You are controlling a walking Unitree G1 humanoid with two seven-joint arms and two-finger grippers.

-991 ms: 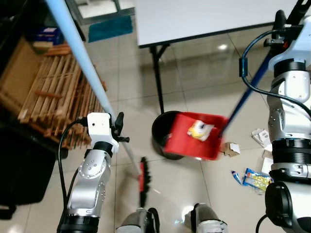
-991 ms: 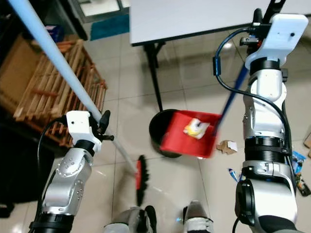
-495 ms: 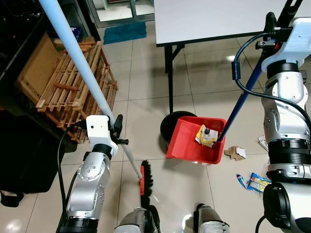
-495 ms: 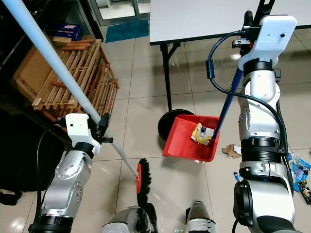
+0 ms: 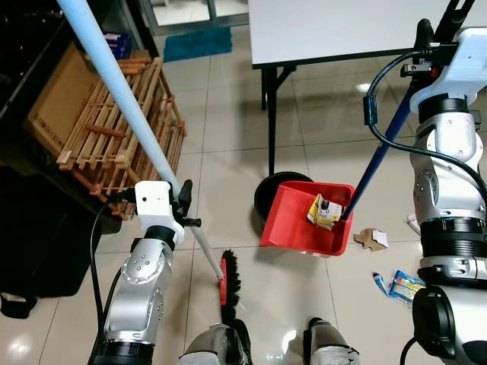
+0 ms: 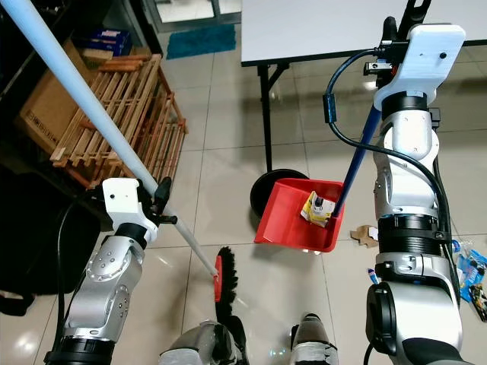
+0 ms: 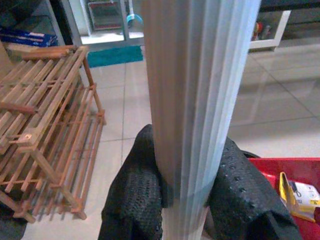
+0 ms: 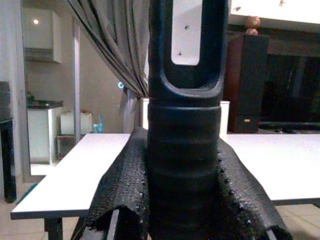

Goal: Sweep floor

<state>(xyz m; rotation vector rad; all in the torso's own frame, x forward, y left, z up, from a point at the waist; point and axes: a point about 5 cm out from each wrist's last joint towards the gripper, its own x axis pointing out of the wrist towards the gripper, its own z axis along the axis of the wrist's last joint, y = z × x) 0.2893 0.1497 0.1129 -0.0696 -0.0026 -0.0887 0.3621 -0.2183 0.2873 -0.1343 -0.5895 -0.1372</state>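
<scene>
My left gripper (image 5: 185, 204) is shut on the pale blue handle (image 5: 122, 84) of a broom, and its black fingers (image 7: 132, 195) clamp the ribbed pole. The broom's red and black brush head (image 5: 227, 278) rests on the tiles by my feet. High on the right, my right gripper (image 5: 439, 32) is shut on the dark blue handle (image 5: 384, 144) of a red dustpan (image 5: 293, 224); the wrist view shows its fingers (image 8: 117, 195) around the black grip. The pan hangs tilted at the rim of a black bin (image 5: 272, 190), with a yellow and white carton (image 5: 326, 212) inside.
A white table (image 5: 342, 26) on black legs (image 5: 271, 114) stands behind the bin. A wooden rack (image 5: 114, 129) and a cardboard box (image 5: 49, 106) stand to the left. Torn cardboard (image 5: 370, 239) and a blue wrapper (image 5: 398, 284) lie on the tiles at the right.
The whole picture has shifted, so the camera moved. The dustpan and its handle were blurred a second ago and now hang still, the handle steeper. The carton stays in the pan.
</scene>
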